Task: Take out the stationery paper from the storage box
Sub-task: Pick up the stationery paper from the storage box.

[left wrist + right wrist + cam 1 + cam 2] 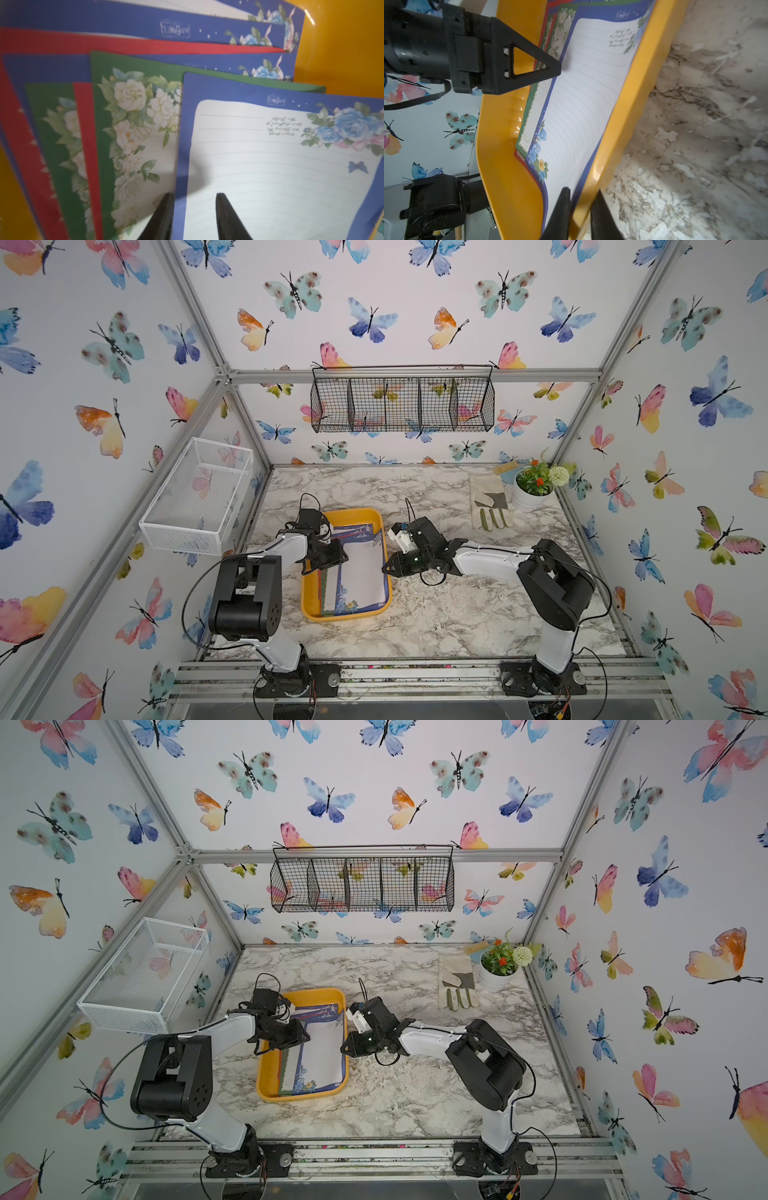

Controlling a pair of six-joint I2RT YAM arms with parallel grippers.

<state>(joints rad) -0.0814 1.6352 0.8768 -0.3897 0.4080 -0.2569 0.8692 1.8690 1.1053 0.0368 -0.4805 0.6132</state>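
The yellow-orange storage box [353,513] [311,993] lies on the marble table between the arms. Fanned inside it is the stationery paper [361,572] [322,1056] [270,176] [587,99], several sheets with blue, red and green floral borders. My left gripper [330,562] [293,1040] [194,194] is open over the box's left side, its jaws astride the top blue sheet's edge; one of its fingers [529,48] shows in the right wrist view. My right gripper [384,568] [343,1048] [582,190] is shut on the box's right wall, one finger inside against the top sheet, one outside.
A white mesh basket [195,497] hangs on the left wall and a black wire basket [401,404] on the back wall. At the back right of the table lie a work glove [490,502], a white flower pot [532,493] and a small brush [505,467].
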